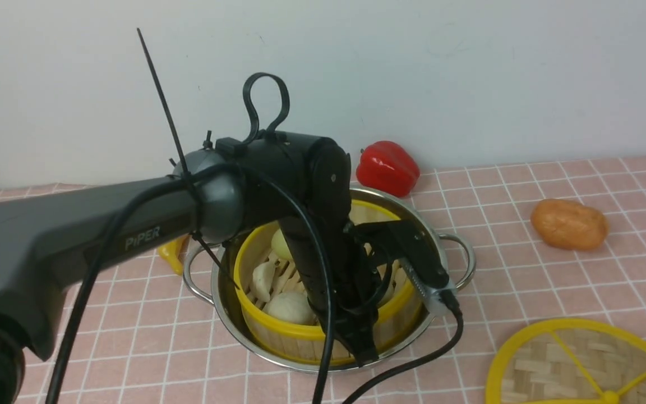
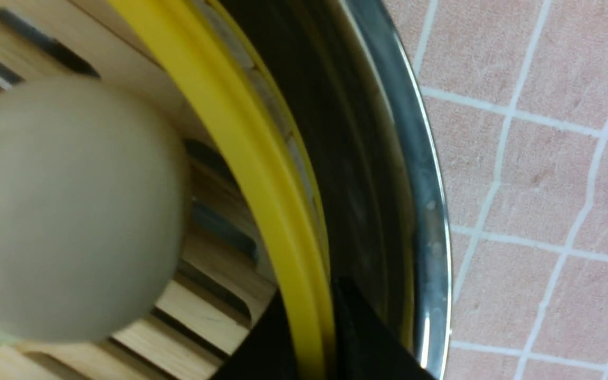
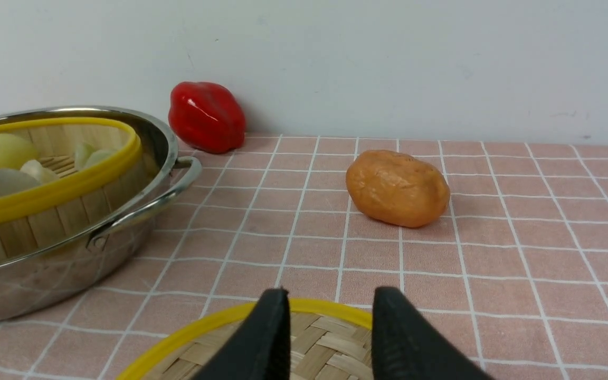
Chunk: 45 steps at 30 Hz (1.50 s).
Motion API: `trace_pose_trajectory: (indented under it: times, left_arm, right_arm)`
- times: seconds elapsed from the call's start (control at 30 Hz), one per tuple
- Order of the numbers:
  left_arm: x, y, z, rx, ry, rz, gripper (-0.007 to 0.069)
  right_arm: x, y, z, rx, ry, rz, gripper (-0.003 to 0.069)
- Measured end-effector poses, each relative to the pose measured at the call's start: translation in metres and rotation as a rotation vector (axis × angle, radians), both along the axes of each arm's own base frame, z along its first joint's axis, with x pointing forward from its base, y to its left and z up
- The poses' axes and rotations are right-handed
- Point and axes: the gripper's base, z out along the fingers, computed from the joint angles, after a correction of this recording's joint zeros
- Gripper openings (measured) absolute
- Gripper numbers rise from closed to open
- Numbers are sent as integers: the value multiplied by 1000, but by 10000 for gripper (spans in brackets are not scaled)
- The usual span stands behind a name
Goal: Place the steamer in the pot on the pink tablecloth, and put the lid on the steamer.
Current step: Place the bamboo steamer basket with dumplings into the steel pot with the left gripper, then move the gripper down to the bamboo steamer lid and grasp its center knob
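Observation:
The steamer (image 1: 278, 331), a bamboo basket with a yellow rim and pale buns (image 1: 289, 307) inside, sits in the shiny steel pot (image 1: 278, 362) on the pink tablecloth (image 1: 525, 292). My left gripper (image 1: 365, 348) reaches down at the steamer's near side. In the left wrist view its black fingers straddle the yellow rim (image 2: 240, 132), shut on it, just inside the pot wall (image 2: 425, 211). The lid (image 1: 581, 365), a flat woven disc with yellow spokes, lies at the front right. My right gripper (image 3: 331, 295) hovers part open short of the lid's far edge (image 3: 325, 338), holding nothing.
A red pepper (image 1: 387, 167) lies against the white wall behind the pot. An orange potato-like toy (image 1: 570, 224) rests on the cloth to the right. A small yellow object (image 1: 171, 252) peeks out left of the pot, behind my left arm.

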Motion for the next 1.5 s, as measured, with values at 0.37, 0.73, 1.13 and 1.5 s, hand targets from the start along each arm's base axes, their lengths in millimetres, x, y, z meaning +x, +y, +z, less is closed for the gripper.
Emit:
trace_pose_trajectory:
  times: [0.37,0.73,1.13,1.5]
  left_arm:
    - [0,1,3,14,4,47,405]
    - [1,13,99,-34,-170,153,425]
    - [-36,31,224,-376,-330,305,-22]
    - [-34,31,238,-494,-399,338,-8]
  right_arm:
    - [0,0,0,1,0,0,242]
    - [0,0,0,1,0,0,242]
    - [0,0,0,1,0,0,242]
    - [0,0,0,1,0,0,242]
